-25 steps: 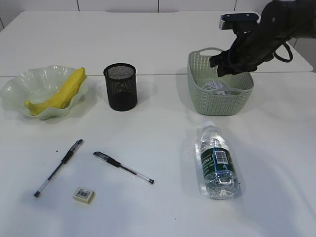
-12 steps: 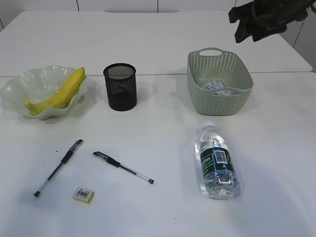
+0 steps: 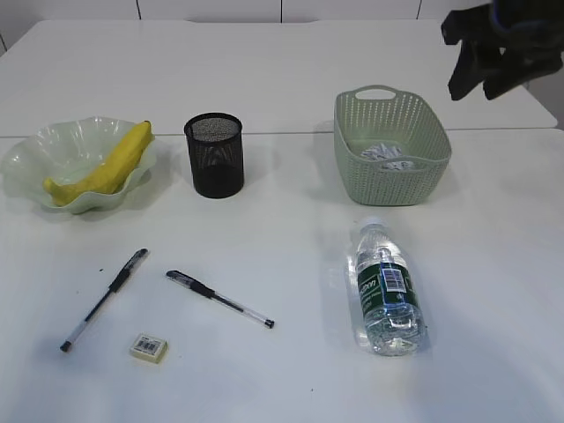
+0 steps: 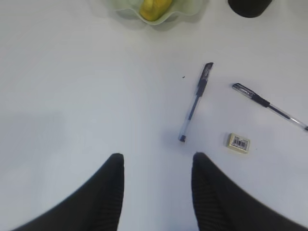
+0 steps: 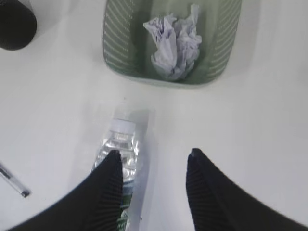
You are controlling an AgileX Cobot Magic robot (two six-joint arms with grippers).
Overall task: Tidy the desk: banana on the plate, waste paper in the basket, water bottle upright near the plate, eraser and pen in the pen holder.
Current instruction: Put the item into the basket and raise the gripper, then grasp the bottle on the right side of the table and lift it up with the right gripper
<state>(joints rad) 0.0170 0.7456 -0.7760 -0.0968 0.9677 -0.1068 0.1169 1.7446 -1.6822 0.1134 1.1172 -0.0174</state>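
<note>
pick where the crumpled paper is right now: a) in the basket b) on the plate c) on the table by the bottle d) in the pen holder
a: the paper lies on the floor of the green basket, seen from above in the right wrist view and through the rim in the exterior view.

Right gripper (image 3: 480, 66) is pulling away from the basket (image 3: 392, 181): a second ago it was hanging at the basket's far right rim, half a second ago it was already up near the top edge of the exterior view, now it is sitting further right, at the top right corner and partly cut off by the frame. Jaws are staying parted, nothing between them. Crumpled paper (image 5: 174, 41) is now lying unobstructed in the basket.
</note>
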